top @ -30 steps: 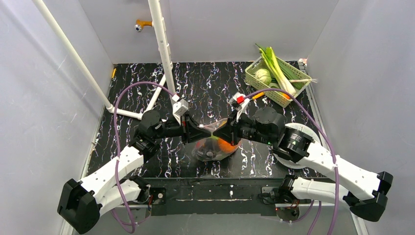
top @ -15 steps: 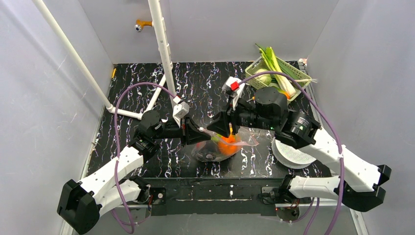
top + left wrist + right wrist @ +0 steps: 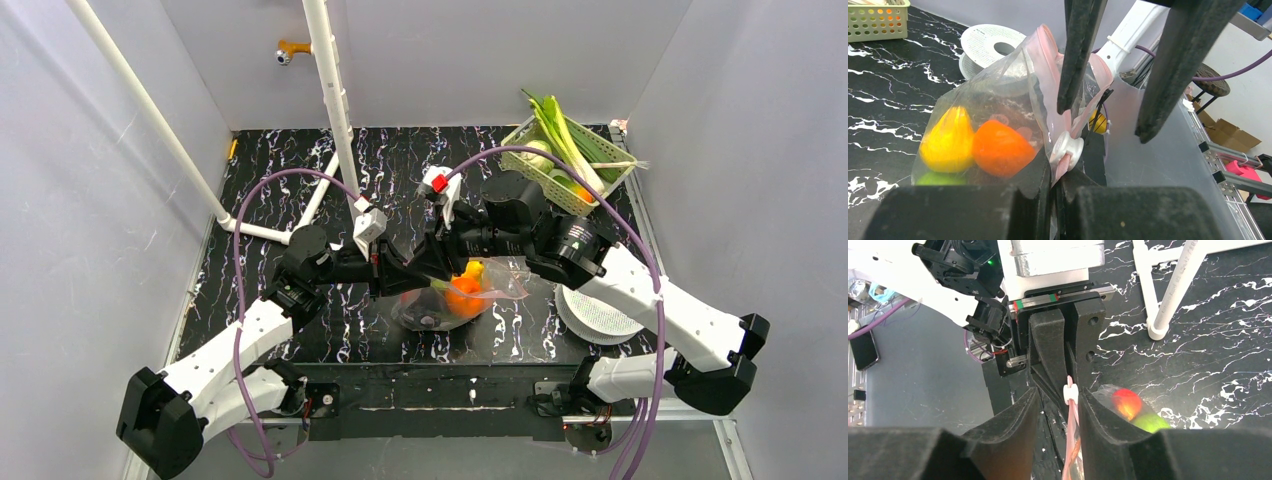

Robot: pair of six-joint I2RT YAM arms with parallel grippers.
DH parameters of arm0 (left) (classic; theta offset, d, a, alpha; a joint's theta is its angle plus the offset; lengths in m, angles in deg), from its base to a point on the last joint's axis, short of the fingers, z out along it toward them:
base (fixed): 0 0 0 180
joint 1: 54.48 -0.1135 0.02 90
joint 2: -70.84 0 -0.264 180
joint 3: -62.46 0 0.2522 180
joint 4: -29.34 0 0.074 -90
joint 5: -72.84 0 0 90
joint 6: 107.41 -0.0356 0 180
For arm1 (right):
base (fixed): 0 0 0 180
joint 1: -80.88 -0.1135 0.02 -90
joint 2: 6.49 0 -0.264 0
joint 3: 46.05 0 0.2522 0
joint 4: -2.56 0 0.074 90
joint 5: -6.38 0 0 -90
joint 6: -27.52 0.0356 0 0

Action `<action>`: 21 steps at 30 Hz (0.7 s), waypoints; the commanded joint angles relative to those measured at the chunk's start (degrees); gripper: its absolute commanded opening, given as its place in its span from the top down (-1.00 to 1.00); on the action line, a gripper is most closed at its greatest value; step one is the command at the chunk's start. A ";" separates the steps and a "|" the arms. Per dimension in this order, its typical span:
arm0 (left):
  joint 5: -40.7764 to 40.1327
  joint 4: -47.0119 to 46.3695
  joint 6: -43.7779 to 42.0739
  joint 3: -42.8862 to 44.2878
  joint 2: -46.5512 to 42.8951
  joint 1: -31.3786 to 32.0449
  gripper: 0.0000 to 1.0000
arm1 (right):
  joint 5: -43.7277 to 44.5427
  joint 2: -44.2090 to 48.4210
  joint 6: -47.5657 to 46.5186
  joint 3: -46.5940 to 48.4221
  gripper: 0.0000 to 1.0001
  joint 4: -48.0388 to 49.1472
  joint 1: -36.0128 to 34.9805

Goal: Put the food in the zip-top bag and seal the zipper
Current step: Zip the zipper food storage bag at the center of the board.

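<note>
Plainly, the bag is at mid-tabletop, between the two hands, with its mouth edge running from the left hand out toward the right arm's side. The left hand is clamped tight on the zipper, pinching the pink strip just below the white slider.

The right hand faces it from the other side with its fingers parted to a middling width. In its wrist view the pink strip runs up between them with a gap on each side, and the slider sits just past their tips. Whether either finger brushes the plastic cannot be told. In the left wrist view one right finger hangs in front of the bag's upper part, and the other stands well off to the side.

Inside the bag, an orange fruit and a yellow piece touch side by side, with a green piece beneath the yellow one. From above, something dark shows low in the bag, too blurred to name.

A green basket stands in the far right corner with a leek sticking out of it. A white reel lies flat on the tabletop just right of the bag, partly under the right arm.
</note>
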 commanded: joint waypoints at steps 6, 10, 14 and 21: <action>0.62 -0.66 -0.87 1.75 -2.09 -0.26 1.00 | -0.78 -2.25 -1.76 1.04 0.18 1.76 -0.10; 0.60 -0.37 -0.96 1.78 -2.14 -0.29 1.00 | -0.82 -2.67 -1.90 0.92 0.34 1.62 -0.10; 0.36 -0.17 -1.12 1.80 -2.19 -0.24 1.00 | -0.42 -2.25 -1.89 0.13 0.37 2.16 -0.09; 0.38 -0.11 -1.12 1.86 -1.91 -0.24 1.00 | -0.82 -1.92 -1.83 -0.76 0.41 2.59 -0.02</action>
